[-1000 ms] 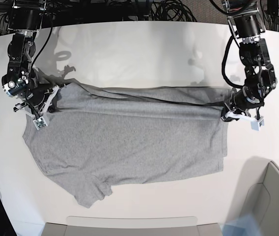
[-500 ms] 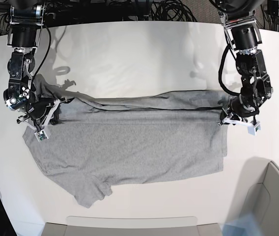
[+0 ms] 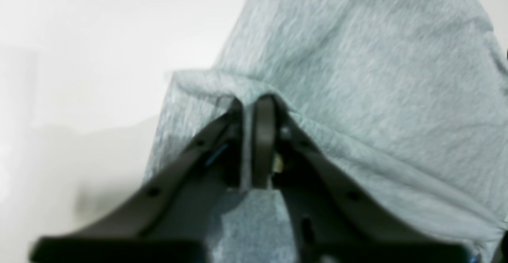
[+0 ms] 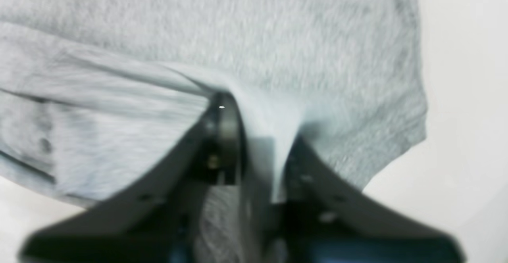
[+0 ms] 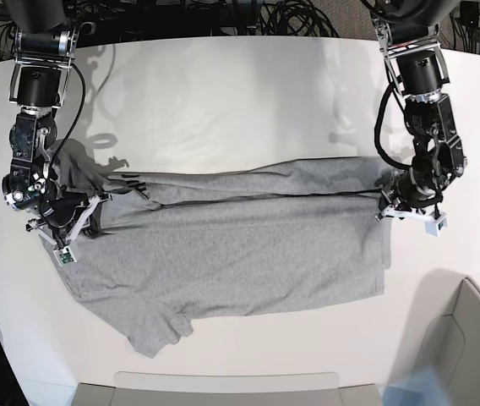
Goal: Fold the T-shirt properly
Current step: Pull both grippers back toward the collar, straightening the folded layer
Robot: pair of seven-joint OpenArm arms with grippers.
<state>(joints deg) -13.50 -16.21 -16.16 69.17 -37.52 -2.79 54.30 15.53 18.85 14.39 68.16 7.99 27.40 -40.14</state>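
Lying crosswise mid-frame on the table (image 5: pixel 240 93), one T-shirt (image 5: pixel 231 254) runs long axis left-right, sleeve at lower left. Two grippers clench its far folded edge: right gripper (image 5: pixel 71 222) at frame left, left gripper (image 5: pixel 392 201) at frame right. Both sit lower than before, the fold wider.

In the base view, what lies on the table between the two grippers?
Only the T-shirt: its folded-over edge spans from right gripper to left gripper.

No legible text, label, brand, number or sign found. T-shirt (image 5: pixel 240 245) presents plain grey side only; we read no lettering in any view.
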